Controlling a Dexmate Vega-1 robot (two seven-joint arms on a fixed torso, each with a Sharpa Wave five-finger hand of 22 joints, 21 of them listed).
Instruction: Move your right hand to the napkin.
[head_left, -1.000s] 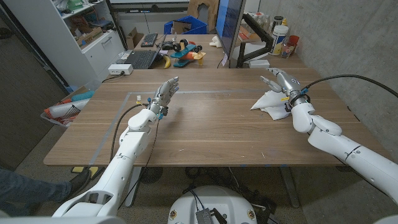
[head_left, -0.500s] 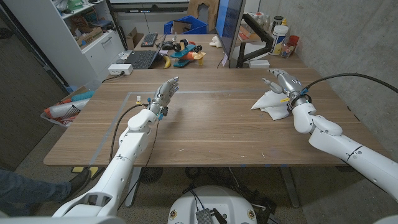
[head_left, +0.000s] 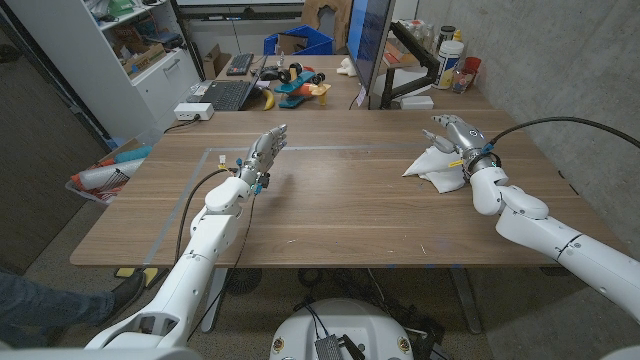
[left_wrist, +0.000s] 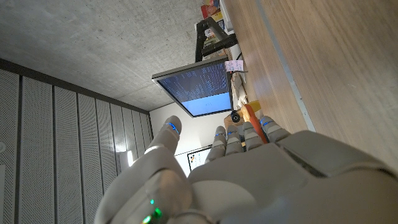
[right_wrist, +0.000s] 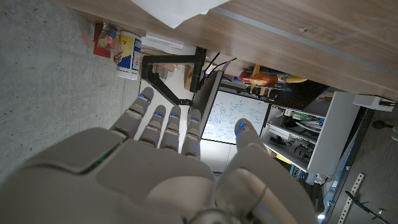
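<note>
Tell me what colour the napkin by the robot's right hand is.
White; the napkin shows best in the head view, crumpled on the wooden table.

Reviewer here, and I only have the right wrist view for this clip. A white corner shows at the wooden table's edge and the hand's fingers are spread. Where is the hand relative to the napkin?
Observer: In the head view the right hand is above the far right part of the crumpled white paper napkin, fingers apart, holding nothing.
Operator: Is it touching the napkin?
Observer: No, it is raised clear of it; the hand overlaps the napkin's far edge on the wooden table.
Operator: And the other hand?
Observer: The left hand is across the table on the left side, fingers extended, holding nothing.
</note>
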